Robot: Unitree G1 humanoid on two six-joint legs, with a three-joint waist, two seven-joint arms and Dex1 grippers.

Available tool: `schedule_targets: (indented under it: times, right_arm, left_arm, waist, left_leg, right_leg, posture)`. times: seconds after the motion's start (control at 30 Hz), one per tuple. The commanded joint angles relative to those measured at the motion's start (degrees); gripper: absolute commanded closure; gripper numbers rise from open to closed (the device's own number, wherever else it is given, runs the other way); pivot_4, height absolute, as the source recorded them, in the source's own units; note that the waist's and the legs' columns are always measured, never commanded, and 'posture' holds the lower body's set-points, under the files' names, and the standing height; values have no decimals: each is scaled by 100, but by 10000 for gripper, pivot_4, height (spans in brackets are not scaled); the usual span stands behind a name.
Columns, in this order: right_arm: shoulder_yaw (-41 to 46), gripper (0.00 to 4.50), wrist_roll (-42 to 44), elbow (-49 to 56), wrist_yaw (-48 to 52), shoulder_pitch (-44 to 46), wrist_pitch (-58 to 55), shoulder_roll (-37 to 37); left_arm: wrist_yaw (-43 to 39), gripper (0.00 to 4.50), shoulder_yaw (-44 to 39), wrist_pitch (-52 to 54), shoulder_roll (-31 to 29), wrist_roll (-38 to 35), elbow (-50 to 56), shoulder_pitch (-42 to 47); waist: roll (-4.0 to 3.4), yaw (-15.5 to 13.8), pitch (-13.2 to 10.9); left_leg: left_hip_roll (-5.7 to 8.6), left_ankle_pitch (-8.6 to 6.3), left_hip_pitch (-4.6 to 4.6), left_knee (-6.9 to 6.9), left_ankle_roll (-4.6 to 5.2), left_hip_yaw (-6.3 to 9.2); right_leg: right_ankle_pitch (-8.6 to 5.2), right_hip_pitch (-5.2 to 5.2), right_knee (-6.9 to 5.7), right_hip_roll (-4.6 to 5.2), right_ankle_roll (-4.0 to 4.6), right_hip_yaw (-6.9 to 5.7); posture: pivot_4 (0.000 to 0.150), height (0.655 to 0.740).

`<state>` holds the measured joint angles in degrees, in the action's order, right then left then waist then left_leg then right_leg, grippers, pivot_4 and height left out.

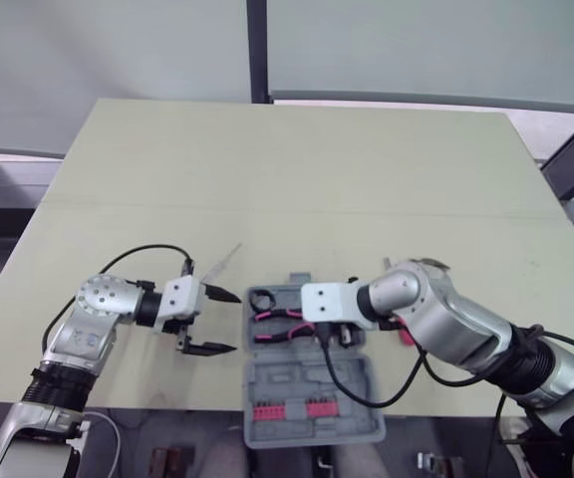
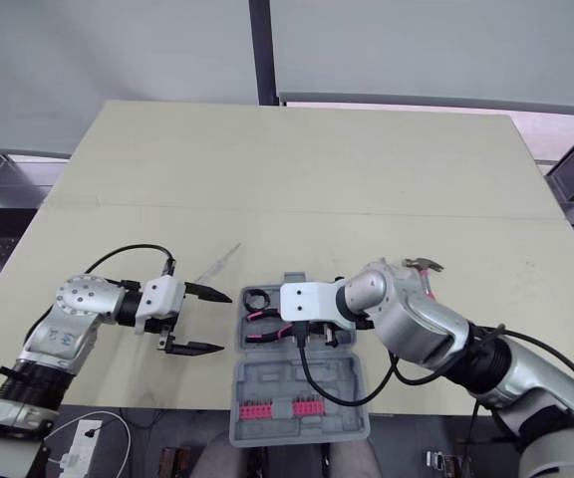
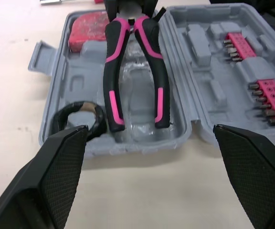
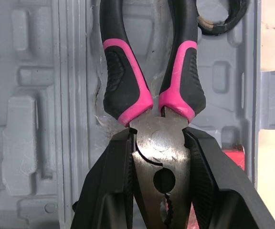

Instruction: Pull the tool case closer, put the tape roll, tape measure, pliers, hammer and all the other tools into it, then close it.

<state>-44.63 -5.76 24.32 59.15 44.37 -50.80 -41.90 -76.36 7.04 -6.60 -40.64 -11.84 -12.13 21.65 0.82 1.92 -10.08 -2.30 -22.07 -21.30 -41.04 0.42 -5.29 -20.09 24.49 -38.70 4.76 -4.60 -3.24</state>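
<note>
Pale desk (image 1: 267,169) bears the open tool case (image 1: 312,398), where the right gripper (image 4: 159,136) pinches the pliers (image 4: 123,71) by the head over their slot, probably due for release next, the left gripper (image 1: 234,322) spread alongside.

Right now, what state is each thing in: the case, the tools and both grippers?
tool case, open, lying flat on the table.
pliers, in the case, handles parted, gripped by the head.
tape roll, lying flat in the case beside the pliers.
tape measure, seated in a case pocket.
bits, slotted in rows in the case's other half.
left gripper, open, empty.
right gripper, shut on the pliers.
</note>
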Motion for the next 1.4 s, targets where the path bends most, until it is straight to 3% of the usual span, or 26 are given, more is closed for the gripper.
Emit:
schedule_targets:
  times: [0.03, 0.57, 1.4]
  right_arm:
    - [55, 35001, -124, 54, 32, 29, 169, 45]
    - [411, 35001, 32, 246, 296, -30, 186, -24]
    - [215, 35001, -533, -621, 251, -325, 749, 433]
  left_arm:
    - [31, 0, -50, -176, -84, 63, -6, -36]
    - [172, 0, -45, -217, -77, 153, -12, 17]
    - [254, 0, -9, -240, -30, 204, -8, 83]
  waist:
    - [0, 0, 0]
    - [0, -5, 0]
    - [0, -3, 0]
  left_leg:
    - [0, 0, 0, 0, 0, 0]
    - [-1, 0, 0, 0, 0, 0]
    - [2, 0, 1, -3, 0, 2]
  right_leg:
    - [0, 0, 0, 0, 0, 0]
    - [0, 0, -1, 1, 0, -29]
    - [0, -1, -7, 2, 0, -47]
  posture:
    - [1500, 7400]
    - [1500, 7400]
    - [1500, 7400]
